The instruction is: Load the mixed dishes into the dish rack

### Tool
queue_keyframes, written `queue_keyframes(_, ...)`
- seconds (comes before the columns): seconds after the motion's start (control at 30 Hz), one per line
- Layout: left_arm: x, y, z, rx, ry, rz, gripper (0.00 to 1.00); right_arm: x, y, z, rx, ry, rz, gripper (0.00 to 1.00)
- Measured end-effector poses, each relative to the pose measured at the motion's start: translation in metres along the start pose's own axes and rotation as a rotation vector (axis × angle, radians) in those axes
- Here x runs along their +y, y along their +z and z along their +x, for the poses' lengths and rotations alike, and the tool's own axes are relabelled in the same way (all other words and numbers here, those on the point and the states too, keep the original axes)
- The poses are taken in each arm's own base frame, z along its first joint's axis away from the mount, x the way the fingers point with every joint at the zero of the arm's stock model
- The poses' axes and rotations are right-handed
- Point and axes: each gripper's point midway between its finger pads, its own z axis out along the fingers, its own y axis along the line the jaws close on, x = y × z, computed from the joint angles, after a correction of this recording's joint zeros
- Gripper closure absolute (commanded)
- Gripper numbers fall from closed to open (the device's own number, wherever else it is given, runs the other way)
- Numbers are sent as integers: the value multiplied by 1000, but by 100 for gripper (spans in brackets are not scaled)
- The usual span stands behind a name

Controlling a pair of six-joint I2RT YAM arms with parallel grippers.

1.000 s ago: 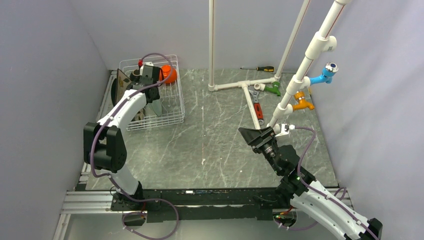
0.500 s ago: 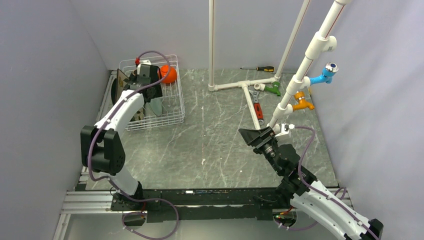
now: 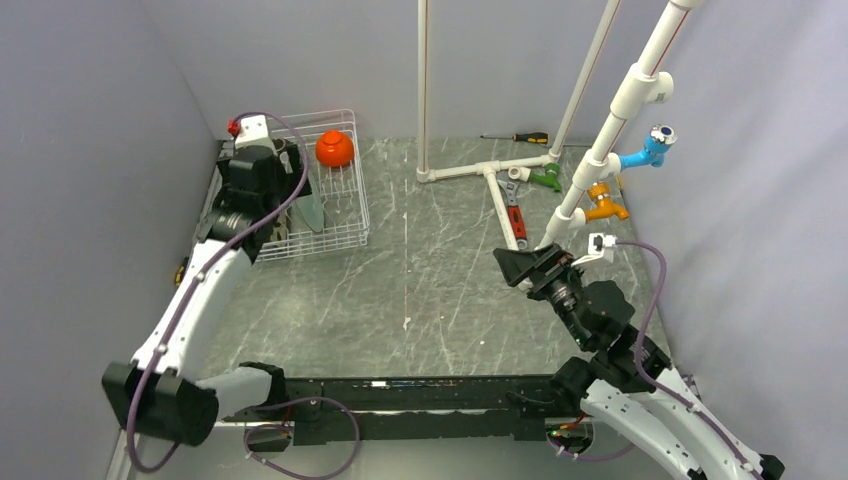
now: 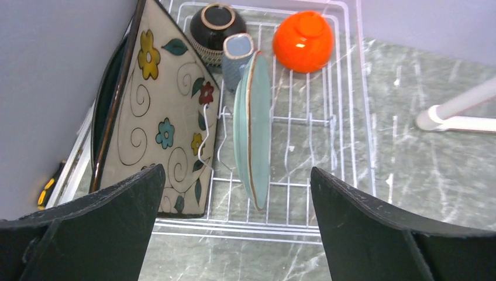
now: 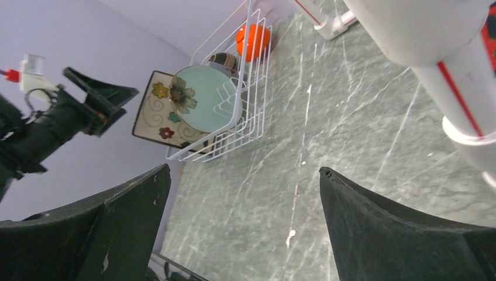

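The white wire dish rack (image 3: 345,215) stands at the table's far left. Upright in it are the brown floral plate (image 4: 158,123) and the pale green plate (image 4: 255,123), with the dark teal plate (image 4: 110,99) behind the floral one. The dark brown bowl (image 4: 216,23) and the orange bowl (image 3: 334,149) lie at its far end. My left gripper (image 4: 237,175) hangs open and empty above the rack's near rim. My right gripper (image 3: 512,266) is open and empty over the table on the right, far from the rack (image 5: 245,117).
A white pipe frame (image 3: 600,150) with blue (image 3: 655,145), orange (image 3: 605,207) and green (image 3: 548,178) taps rises just beyond the right gripper. A screwdriver (image 3: 520,137) and a red tool (image 3: 515,215) lie near its base. The left wall runs close beside the rack.
My left gripper opened wide and drew back up and leftward out of the rack, leaving the orange bowl in the far corner. The right gripper opened wider and shifted slightly right.
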Motion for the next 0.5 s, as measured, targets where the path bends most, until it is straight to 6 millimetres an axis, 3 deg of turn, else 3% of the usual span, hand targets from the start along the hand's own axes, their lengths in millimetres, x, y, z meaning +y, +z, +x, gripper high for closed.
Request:
queue_keyframes(0.13,-1,-32,-14,-92,-13,87,1,9,-11,-17,-6,-92,5,1)
queue_keyframes(0.27,-10,-79,-40,-210,-52,236,1,25,-25,-40,-28,-179,-14,1)
queue_keyframes(0.4,-19,-141,-76,-382,-105,415,1,45,-43,-68,-69,-259,-52,1)
queue_keyframes(0.5,-22,-202,-101,-553,-146,576,1,58,-57,-88,-103,-316,-77,1)
